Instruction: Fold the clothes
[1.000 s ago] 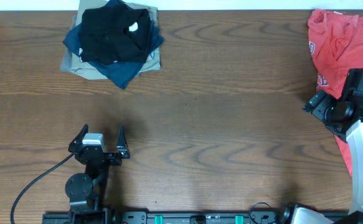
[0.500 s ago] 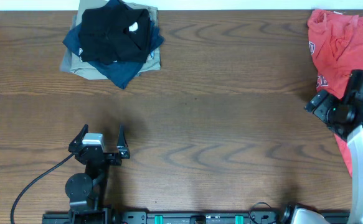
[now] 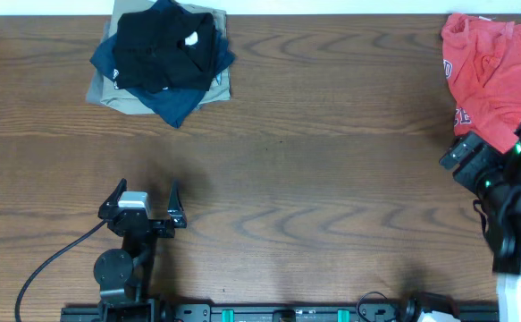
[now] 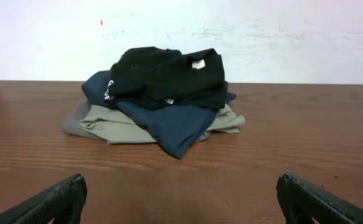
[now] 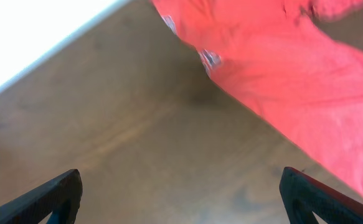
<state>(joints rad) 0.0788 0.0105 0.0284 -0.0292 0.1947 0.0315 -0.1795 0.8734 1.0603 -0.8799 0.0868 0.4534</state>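
The black T-shirt [image 3: 157, 45] lies crumpled on top of a stack at the table's far left, a small white mark near its collar. The left wrist view shows the black T-shirt [image 4: 169, 74] straight ahead, well beyond the fingers. My left gripper [image 3: 146, 192] rests near the front edge, far short of the stack. It is open, and the left gripper [image 4: 181, 199] has only bare wood between its fingers. My right gripper [image 3: 461, 154] hovers at the right edge. It is open, and the right gripper [image 5: 181, 196] holds nothing.
Under the black shirt lie a navy garment [image 3: 175, 103] and a khaki one [image 3: 108, 89]. A red shirt [image 3: 492, 72] lies loosely spread at the far right, just beyond my right gripper, and the red shirt [image 5: 293, 74] fills the upper right of the right wrist view.
My right arm has risen, with its gripper staying open by the red shirt. The left arm and the stack have not moved.
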